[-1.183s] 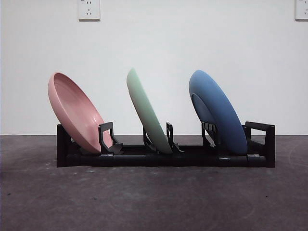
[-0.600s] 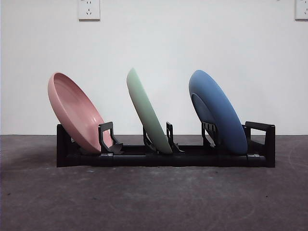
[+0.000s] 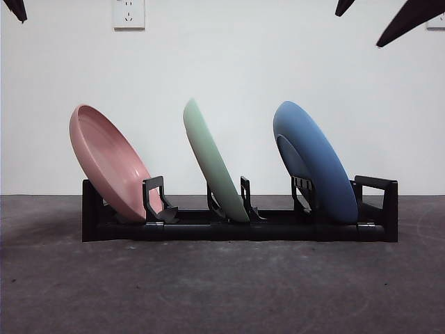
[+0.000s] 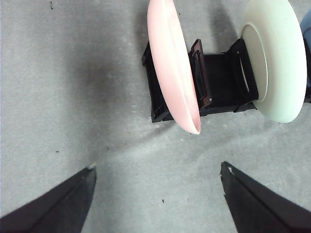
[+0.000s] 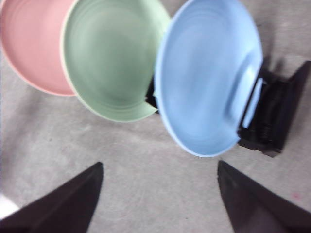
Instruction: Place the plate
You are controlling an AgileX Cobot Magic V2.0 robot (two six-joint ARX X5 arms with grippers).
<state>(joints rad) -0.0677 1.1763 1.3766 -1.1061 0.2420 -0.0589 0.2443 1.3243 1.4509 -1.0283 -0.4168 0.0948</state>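
Note:
A pink plate (image 3: 108,161), a green plate (image 3: 212,161) and a blue plate (image 3: 313,161) lean in the slots of a black rack (image 3: 240,226). My left gripper (image 4: 158,177) is open and empty above the table in front of the pink plate (image 4: 172,63) and the green plate (image 4: 277,58). My right gripper (image 5: 160,179) is open and empty in front of the blue plate (image 5: 206,73), with the green plate (image 5: 109,56) and pink plate (image 5: 29,43) beside it. In the front view black tips show at the top left (image 3: 15,8) and top right (image 3: 407,17).
The rack stands on a dark grey table (image 3: 222,292) in front of a white wall with sockets (image 3: 128,12). Bare table lies between each gripper and the rack (image 4: 160,107).
Black gripper tips have come into the top corners of the front view, which showed no arm before. The plates and the rack have not moved.

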